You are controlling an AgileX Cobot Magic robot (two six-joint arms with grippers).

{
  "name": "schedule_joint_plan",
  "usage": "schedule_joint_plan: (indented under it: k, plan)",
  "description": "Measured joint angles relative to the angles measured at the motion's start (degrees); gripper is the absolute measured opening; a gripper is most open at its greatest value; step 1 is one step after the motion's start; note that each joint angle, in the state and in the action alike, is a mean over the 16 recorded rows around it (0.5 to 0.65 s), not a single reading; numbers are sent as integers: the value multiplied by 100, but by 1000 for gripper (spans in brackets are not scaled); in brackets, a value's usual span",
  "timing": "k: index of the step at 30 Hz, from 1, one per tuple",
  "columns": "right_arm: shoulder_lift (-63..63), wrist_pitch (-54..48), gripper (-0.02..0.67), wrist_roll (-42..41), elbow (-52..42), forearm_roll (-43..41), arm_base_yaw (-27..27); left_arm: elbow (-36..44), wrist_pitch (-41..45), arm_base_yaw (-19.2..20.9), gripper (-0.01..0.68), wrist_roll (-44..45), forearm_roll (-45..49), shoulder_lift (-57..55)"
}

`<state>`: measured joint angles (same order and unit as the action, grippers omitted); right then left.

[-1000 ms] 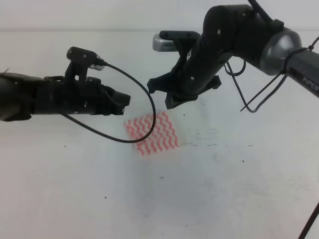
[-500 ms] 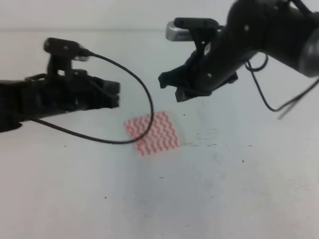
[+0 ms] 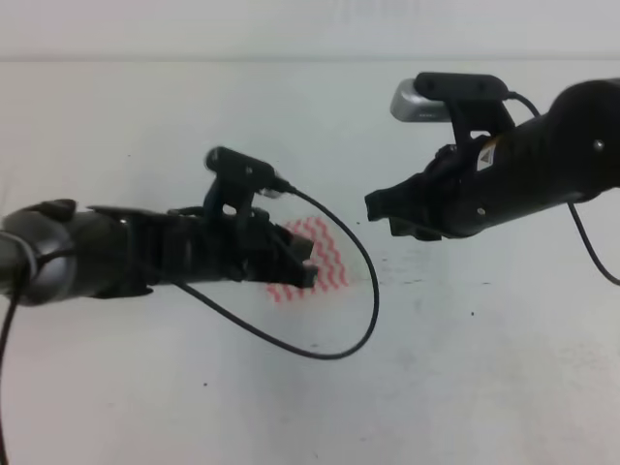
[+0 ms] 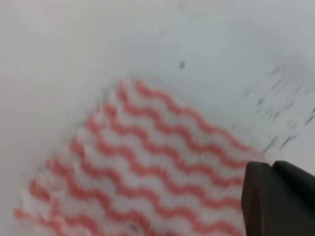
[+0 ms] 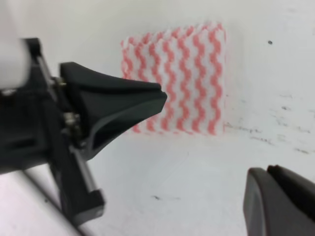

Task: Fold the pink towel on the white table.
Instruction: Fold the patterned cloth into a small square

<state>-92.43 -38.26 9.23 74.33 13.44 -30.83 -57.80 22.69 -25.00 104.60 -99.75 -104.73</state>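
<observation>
The towel (image 3: 325,254) lies flat on the table (image 3: 465,387) near the middle of the high view, small and squarish, so it looks already folded at least once; whether another fold is wanted I cannot tell. The left gripper (image 3: 302,263) reaches in from the left and hangs over the towel's left half, hiding much of it from above. In the left wrist view the cloth fills the lower frame just ahead of one dark fingertip (image 4: 278,196), but only that finger shows, so how wide this tool stands, and whether it touches the cloth, cannot be told. The right gripper (image 3: 387,208) hovers well to the right and slightly far of the towel, holding nothing; in the right wrist view only one of its fingertips shows, at the lower right, and the dark shape at the left is the left gripper, over the towel's edge. The left arm's cable (image 3: 339,334) loops down close to the table just near of the towel. Risks, as I judge them: a low, flat approach by the left gripper could push the thin cloth along and bunch it instead of pinching one edge; closing too deep could catch every layer; the trailing cable could drag a corner and spoil the fold.
</observation>
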Motion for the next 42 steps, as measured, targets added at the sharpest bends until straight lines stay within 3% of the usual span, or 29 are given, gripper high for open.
schedule_joint_plan:
  k: [10,25,42]
  plan:
    - [172,153,-16,-19,-228,-47,0,0,67,-37,-7,17,-11,-544]
    - [179,343,-16,-30,-228,-43,0,-103,-247,-43,-8,239,-15,-117]
    - [181,333,-16,-26,-229,27,0,-115,-840,-45,-8,394,-32,-383]
